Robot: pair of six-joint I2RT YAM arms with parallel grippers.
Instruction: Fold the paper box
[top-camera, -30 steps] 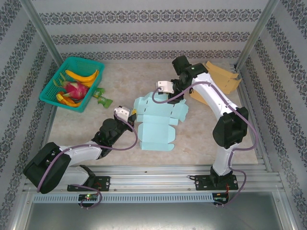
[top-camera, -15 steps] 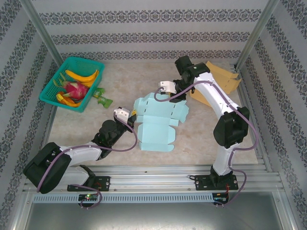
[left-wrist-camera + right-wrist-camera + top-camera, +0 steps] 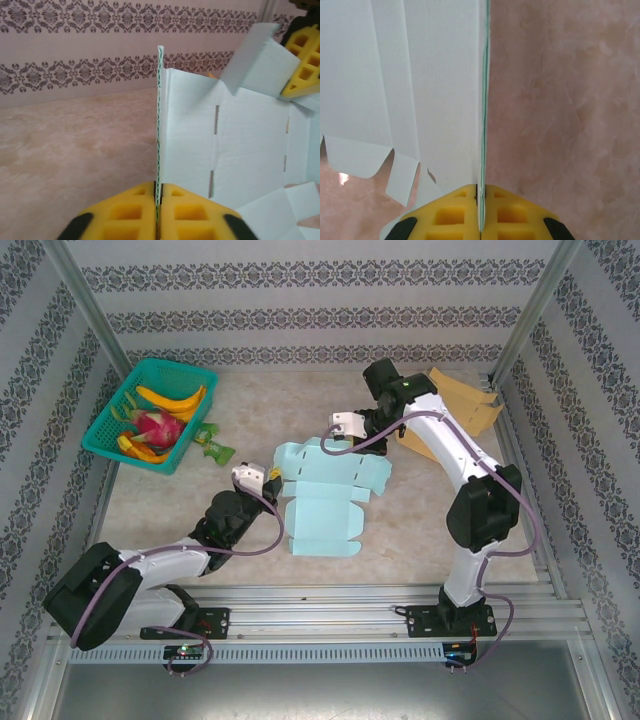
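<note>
The light blue paper box (image 3: pixel 325 505) lies unfolded and mostly flat in the middle of the table. My left gripper (image 3: pixel 272 478) is at its left side, shut on a side flap. In the left wrist view that flap (image 3: pixel 161 110) stands on edge between the yellow fingers of the left gripper (image 3: pixel 158 184), with the white inner panels (image 3: pixel 240 135) to the right. My right gripper (image 3: pixel 335 442) is at the box's far edge, shut on it. The right wrist view shows the sheet's thin edge (image 3: pixel 484 100) pinched in the right gripper (image 3: pixel 481 187).
A green basket (image 3: pixel 118 400) holding bananas and a dragon fruit sits at the back left, with a green packet (image 3: pixel 212 446) beside it. A brown cardboard box (image 3: pixel 462 405) lies at the back right. Metal posts and patterned walls ring the table.
The right gripper has closed on the box's far edge. The left gripper has shifted a little up and left, and the box's left corner has moved with it.
</note>
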